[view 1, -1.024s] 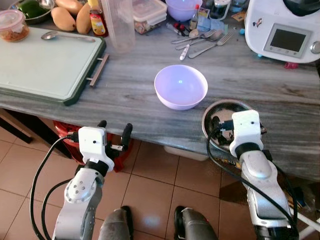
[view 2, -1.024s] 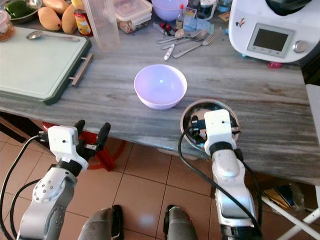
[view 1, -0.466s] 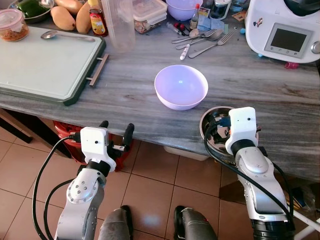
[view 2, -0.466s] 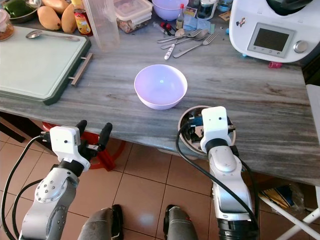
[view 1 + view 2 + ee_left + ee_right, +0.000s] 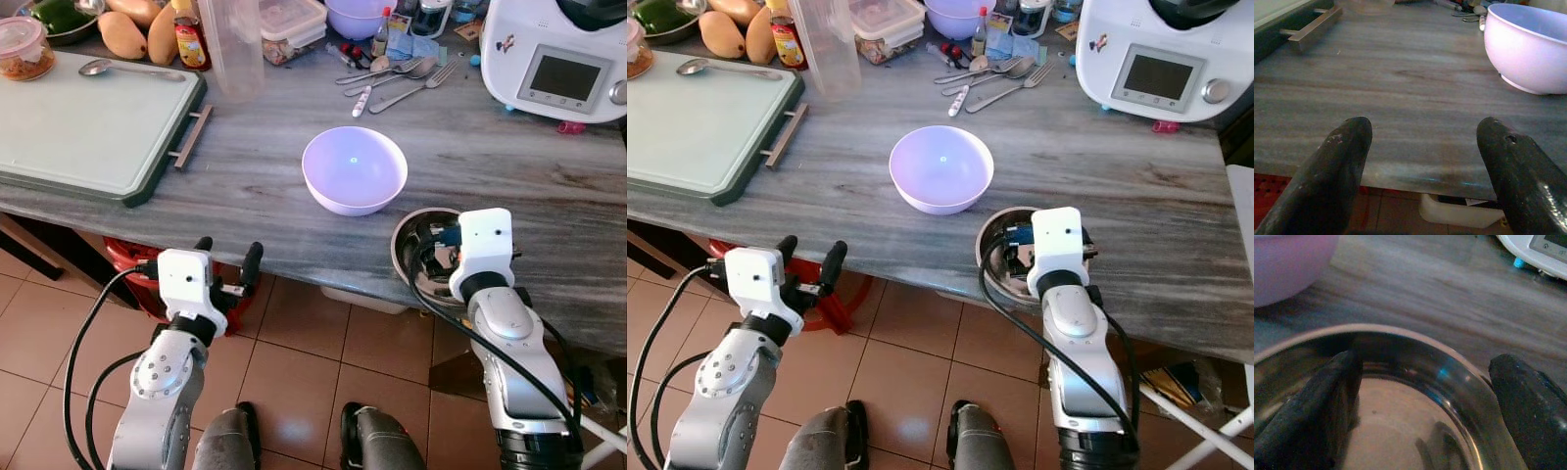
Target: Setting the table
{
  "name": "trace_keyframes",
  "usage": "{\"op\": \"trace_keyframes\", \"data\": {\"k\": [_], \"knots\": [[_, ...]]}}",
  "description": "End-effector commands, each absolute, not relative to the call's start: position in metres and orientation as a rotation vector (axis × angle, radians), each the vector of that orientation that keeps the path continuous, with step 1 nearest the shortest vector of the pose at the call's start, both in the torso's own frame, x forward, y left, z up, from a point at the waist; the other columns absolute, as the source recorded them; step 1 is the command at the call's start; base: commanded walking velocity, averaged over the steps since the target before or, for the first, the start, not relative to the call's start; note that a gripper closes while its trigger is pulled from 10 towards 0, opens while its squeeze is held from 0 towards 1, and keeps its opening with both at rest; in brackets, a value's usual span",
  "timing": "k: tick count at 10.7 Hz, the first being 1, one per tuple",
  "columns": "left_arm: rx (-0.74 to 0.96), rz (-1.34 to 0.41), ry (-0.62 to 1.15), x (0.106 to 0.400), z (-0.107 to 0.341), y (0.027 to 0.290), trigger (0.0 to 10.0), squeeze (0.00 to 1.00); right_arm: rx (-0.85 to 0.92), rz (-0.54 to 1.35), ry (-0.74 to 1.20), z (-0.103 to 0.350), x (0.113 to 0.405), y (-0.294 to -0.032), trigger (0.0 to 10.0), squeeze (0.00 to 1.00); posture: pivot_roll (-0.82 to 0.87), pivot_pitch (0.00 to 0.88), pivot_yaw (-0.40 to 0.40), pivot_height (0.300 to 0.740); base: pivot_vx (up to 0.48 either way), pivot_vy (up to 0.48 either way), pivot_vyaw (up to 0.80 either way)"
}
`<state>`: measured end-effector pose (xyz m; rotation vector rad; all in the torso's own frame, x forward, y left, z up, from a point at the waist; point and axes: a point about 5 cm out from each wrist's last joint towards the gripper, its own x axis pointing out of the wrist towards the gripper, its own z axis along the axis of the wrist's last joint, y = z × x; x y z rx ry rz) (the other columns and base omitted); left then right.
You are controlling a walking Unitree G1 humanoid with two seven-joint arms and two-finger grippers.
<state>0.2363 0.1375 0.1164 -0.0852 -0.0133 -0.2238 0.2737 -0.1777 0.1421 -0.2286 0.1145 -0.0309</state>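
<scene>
The right hand [image 5: 438, 257] sits at the lower right of the head views, over a steel bowl [image 5: 416, 245] at the near edge of the grey table [image 5: 255, 186]. Its wrist view shows the fingers [image 5: 1317, 401] spread wide, one inside the bowl and the other outside the rim, with nothing pinched between them.

The left hand [image 5: 225, 259] hangs at the lower left, below the table edge, over the tiled floor [image 5: 313, 343]; its fingers [image 5: 1337, 171] are wide apart and empty.

Just up and left of the steel bowl, near the middle of the frame, stands an empty lilac bowl [image 5: 354, 169], apart from it. A pale cutting board [image 5: 88, 122] with a metal handle fills the upper left, a spoon [image 5: 122, 69] lying on its far edge. Behind it are mangoes [image 5: 137, 29], a sauce bottle [image 5: 189, 39] whose label is too small to read, and a clear jug [image 5: 235, 49]. Loose cutlery [image 5: 397, 78] lies at top centre. At the upper right is a white kitchen machine [image 5: 558, 59] with a blank grey screen.
</scene>
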Motion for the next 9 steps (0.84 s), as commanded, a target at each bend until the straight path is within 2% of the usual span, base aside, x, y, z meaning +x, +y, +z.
{"op": "trace_keyframes", "data": {"k": [1, 5, 9], "knots": [[-0.077, -0.221, -0.007, 0.234, 0.117, 0.138, 10.0, 0.0, -0.211, -0.049, 0.122, 0.143, 0.27, -0.181, 10.0, 0.0, -0.02, 0.223, -0.013, 0.74, 0.0, 0.0, 0.0], [-0.078, -0.219, -0.005, 0.235, 0.116, 0.138, 10.0, 0.0, -0.137, 0.04, 0.154, 0.138, 0.279, -0.165, 10.0, 0.0, -0.02, 0.218, -0.011, 0.74, 0.0, 0.0, 0.0], [-0.106, -0.202, 0.004, 0.236, 0.115, 0.137, 10.0, 0.0, -0.127, 0.078, 0.125, 0.146, 0.29, -0.161, 10.0, 0.0, -0.02, 0.22, -0.014, 0.74, 0.0, 0.0, 0.0]]}}
